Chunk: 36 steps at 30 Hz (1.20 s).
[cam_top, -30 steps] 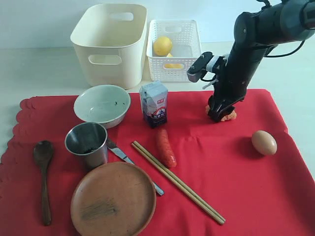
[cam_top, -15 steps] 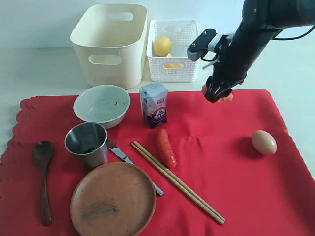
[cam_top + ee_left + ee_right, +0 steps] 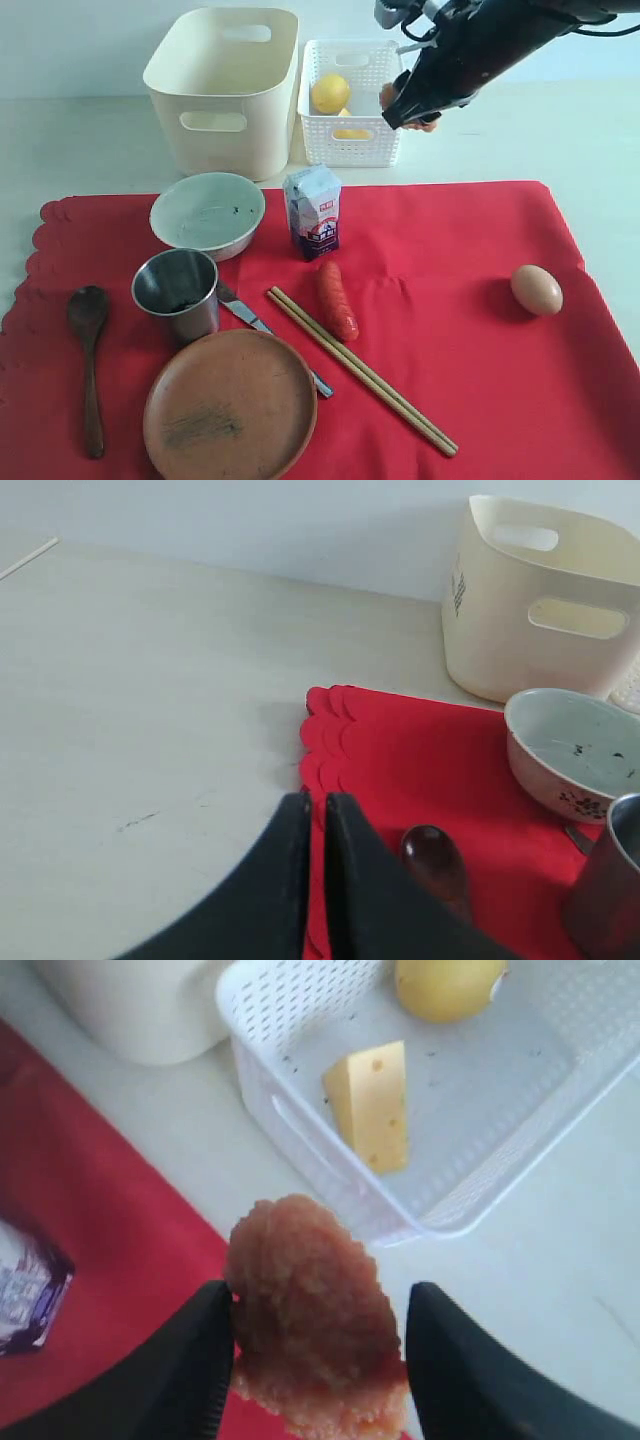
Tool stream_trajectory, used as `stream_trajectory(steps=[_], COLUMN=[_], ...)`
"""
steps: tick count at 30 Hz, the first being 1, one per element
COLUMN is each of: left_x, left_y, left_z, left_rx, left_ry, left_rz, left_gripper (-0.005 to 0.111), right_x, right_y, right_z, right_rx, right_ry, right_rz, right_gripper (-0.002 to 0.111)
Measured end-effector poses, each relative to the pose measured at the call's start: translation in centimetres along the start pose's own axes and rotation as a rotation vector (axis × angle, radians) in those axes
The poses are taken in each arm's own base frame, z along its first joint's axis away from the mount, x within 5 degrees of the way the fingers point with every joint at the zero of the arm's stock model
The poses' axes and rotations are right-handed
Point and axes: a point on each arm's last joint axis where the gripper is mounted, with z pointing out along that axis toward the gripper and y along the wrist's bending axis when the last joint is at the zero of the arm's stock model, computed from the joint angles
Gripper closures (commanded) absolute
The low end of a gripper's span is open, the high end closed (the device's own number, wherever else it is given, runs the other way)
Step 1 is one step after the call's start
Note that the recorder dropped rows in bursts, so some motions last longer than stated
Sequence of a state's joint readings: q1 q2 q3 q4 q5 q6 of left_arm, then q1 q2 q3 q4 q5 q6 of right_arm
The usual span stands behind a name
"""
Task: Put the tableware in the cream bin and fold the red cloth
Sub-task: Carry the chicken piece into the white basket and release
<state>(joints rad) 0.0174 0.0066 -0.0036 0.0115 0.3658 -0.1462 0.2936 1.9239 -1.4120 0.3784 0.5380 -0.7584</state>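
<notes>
Pale tabletop (image 3: 90,140) against a plain light wall. Layout:

- Red cloth (image 3: 460,260) – bright red, spread flat over the near half of the table, scalloped along its left edge, with faint crease lines.
- Cream bin (image 3: 220,152) – smooth-walled, with rounded corners and oval handle cut-outs. It stands upright on the bare table just beyond the cloth's far-left part.
- White lattice basket (image 3: 352,148) – just right of the bin, containing a lemon (image 3: 330,93) and a cheese wedge (image 3: 372,1103).
- Tableware, all on the left half of the cloth: pale bowl (image 3: 207,213) farthest; steel cup (image 3: 178,292) nearer, upright; dark wooden spoon (image 3: 88,350) at the left; round brown plate (image 3: 230,405) nearest. The metal knife (image 3: 243,311) lies partly under the plate's rim, and the chopsticks (image 3: 360,370) lie together on a diagonal to its right.
- Food on the cloth: milk carton (image 3: 313,212), sausage (image 3: 337,300) and, far right, egg (image 3: 536,289).

Right gripper (image 3: 315,1380): raised over the basket's near-right corner, jaws clamped on a rough orange-brown food lump (image 3: 305,1290).

Left gripper (image 3: 315,810): jaws together, holding nothing, short of the cloth, pointing toward its scalloped edge.
</notes>
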Motion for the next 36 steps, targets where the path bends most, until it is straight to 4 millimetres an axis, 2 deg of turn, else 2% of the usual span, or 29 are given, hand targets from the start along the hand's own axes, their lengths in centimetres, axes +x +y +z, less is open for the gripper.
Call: stream_trajectory(steps=[9,14,20,25,28,30,31,36], left_x=[0.0,0.0,0.0,0.0,0.0,0.0,0.0,0.0], left_y=[0.0,0.0,0.0,0.0,0.0,0.0,0.0,0.0], left_z=[0.0,0.0,0.0,0.0,0.0,0.0,0.0,0.0], left_rx=[0.0,0.0,0.0,0.0,0.0,0.0,0.0,0.0], left_ry=[0.0,0.0,0.0,0.0,0.0,0.0,0.0,0.0], left_rz=[0.0,0.0,0.0,0.0,0.0,0.0,0.0,0.0], left_gripper=[0.099,0.099,0.099,0.099,0.099,0.099,0.099,0.099], right_x=[-1.6,-2.8,-4.9,-5.4,-4.9,-4.4,-4.3,-3.8], right_y=[-1.3,-2.2,-3.6,-4.4,-4.7,-4.7,-4.7,-4.5], right_z=[-0.2,0.7,4.5,7.4,10.3,11.5,11.8,12.4], right_rx=[0.141,0.175,0.134,0.129,0.113,0.102,0.1,0.079], right_ry=[-0.185,-0.239,-0.236,-0.239,-0.218,-0.199,-0.195,-0.168], right_rz=[0.054,0.073,0.069,0.068,0.072,0.075,0.075,0.076], right_gripper=[0.108,0.108,0.108,0.108,0.108,0.101,0.091,0.06])
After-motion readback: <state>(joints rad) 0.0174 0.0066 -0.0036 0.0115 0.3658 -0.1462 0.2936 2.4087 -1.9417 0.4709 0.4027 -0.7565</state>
